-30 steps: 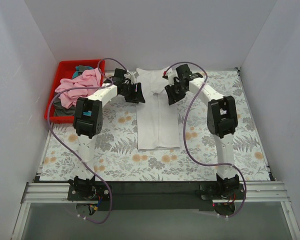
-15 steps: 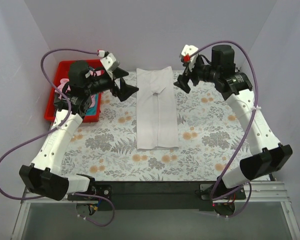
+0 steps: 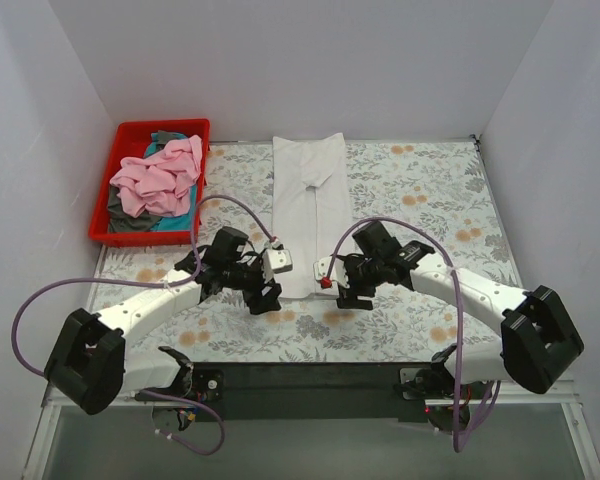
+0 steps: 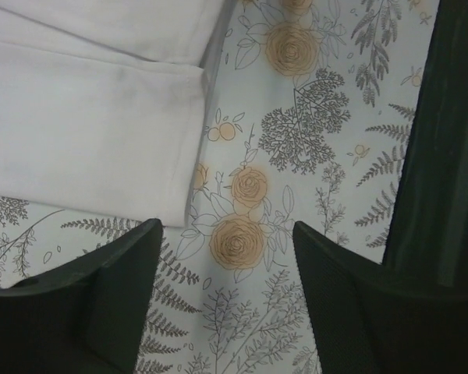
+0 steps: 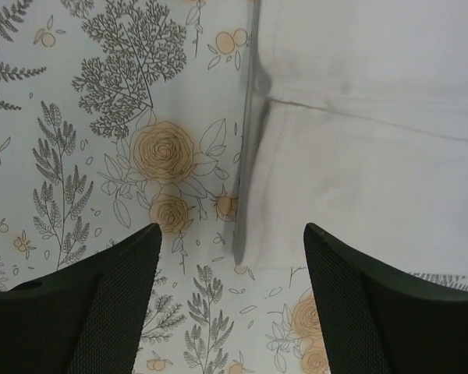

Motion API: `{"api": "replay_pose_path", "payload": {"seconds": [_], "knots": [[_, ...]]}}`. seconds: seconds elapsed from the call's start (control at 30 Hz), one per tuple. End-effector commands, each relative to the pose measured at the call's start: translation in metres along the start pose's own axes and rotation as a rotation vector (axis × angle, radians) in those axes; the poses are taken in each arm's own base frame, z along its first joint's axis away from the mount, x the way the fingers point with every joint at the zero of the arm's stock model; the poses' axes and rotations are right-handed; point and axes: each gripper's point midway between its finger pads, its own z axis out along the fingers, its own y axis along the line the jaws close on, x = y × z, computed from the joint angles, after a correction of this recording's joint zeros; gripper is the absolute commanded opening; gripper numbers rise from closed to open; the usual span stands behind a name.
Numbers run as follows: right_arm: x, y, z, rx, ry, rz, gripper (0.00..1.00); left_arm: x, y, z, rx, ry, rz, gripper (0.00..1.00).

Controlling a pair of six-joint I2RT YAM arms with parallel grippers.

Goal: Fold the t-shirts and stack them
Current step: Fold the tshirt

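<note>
White cotton of the folded t-shirt [image 3: 315,215], laid lengthwise on the table [image 3: 430,200], could be missed or caught by one layer only, as the left claw [image 4: 226,230] and right claw [image 5: 232,230], both wide open and empty, are held just outside its near corners.

Overhead; wrists close above white t-shirt [image 3: 311,200]
</note>
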Motion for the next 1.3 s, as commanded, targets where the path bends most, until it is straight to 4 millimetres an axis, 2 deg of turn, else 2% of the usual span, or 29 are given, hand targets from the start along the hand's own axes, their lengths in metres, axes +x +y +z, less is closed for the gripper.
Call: {"api": "replay_pose_path", "payload": {"seconds": [0.0,0.03,0.13,0.3,0.5,0.6,0.7,0.8,0.9,0.97,1.03,1.17,1.27], "knots": [[0.002,-0.024,0.011,0.096,0.001,-0.075,0.78,-0.011,0.015,0.002,-0.094,-0.071,0.2,0.61],[0.002,-0.026,0.015,0.107,-0.002,-0.081,0.71,-0.007,0.017,0.005,-0.106,-0.064,0.234,0.59],[0.013,-0.024,0.026,0.093,0.013,-0.086,0.62,0.002,0.023,0.013,-0.142,-0.06,0.273,0.52],[0.024,-0.02,0.038,0.065,0.029,-0.086,0.51,0.007,0.027,0.026,-0.135,-0.049,0.288,0.49],[0.039,-0.011,0.047,0.033,0.059,-0.086,0.49,0.021,0.029,0.042,-0.127,-0.004,0.281,0.47],[0.049,-0.004,0.051,0.016,0.078,-0.087,0.49,0.019,0.033,0.048,-0.14,-0.019,0.332,0.46],[0.058,-0.001,0.055,0.012,0.097,-0.08,0.48,0.029,0.034,0.055,-0.136,0.011,0.329,0.46],[0.064,0.002,0.06,0.0,0.108,-0.067,0.42,0.042,0.035,0.06,-0.123,0.047,0.328,0.44],[0.069,0.006,0.062,-0.014,0.124,-0.054,0.36,0.053,0.032,0.062,-0.098,0.08,0.343,0.37],[0.073,0.007,0.062,-0.017,0.136,-0.057,0.33,0.058,0.031,0.064,-0.082,0.1,0.349,0.28],[0.075,0.007,0.063,-0.025,0.146,-0.055,0.22,0.059,0.03,0.064,-0.063,0.112,0.35,0.15],[0.076,0.001,0.064,-0.024,0.176,-0.032,0.04,0.057,0.031,0.065,-0.054,0.127,0.337,0.01],[0.07,-0.004,0.062,-0.015,0.172,-0.02,0.01,0.051,0.032,0.064,-0.053,0.119,0.339,0.0]]}}
